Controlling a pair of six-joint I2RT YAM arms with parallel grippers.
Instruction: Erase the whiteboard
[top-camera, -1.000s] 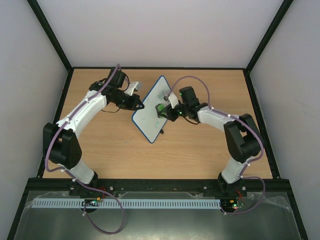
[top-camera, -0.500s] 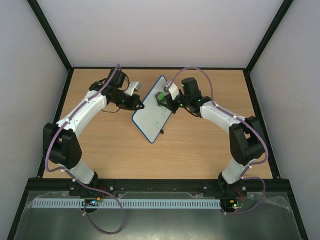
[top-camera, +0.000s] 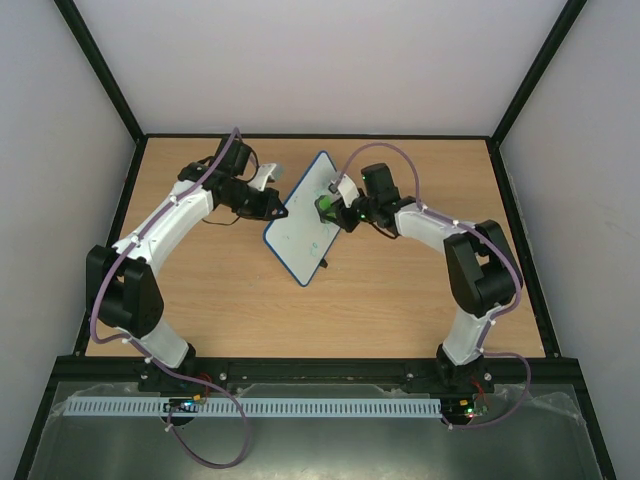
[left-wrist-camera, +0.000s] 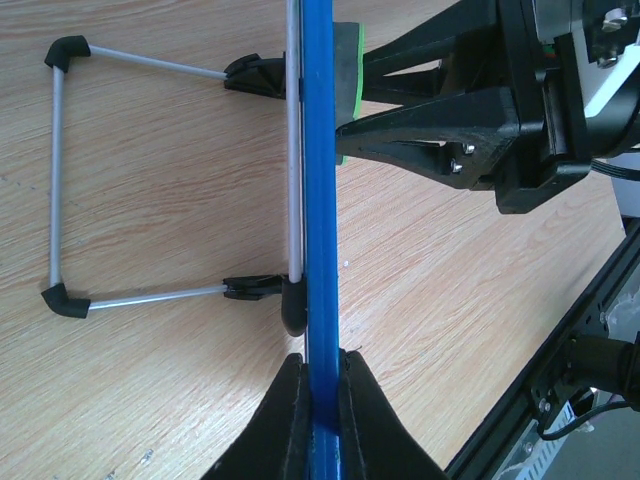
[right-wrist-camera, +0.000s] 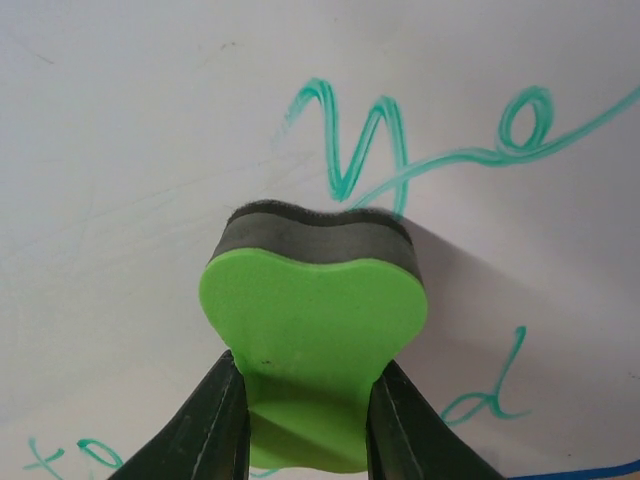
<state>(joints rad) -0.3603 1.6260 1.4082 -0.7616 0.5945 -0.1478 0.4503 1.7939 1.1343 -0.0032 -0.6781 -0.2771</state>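
I see a light wooden table (top-camera: 400, 290), pale walls (top-camera: 300, 60) and black frame bars (top-camera: 100, 68) around it, a white slotted strip (top-camera: 250, 407) along the near edge, and a green eraser (right-wrist-camera: 315, 330) with a dark felt face.

The whiteboard (top-camera: 300, 238) is standing slantwise across the middle of the table (top-camera: 390, 300), dividing the wood into two sides; the left gripper (top-camera: 281, 212) is clamping its blue edge and crowding the left flank; the right gripper (top-camera: 330, 206) is pressing the green eraser (top-camera: 322, 207) onto the written face, filling that approach; behind the board the wire stand (left-wrist-camera: 57, 180) is jutting out, seemingly resting on the wood and barring a low pass; bare wood is lying open along the near side and the far right corner.
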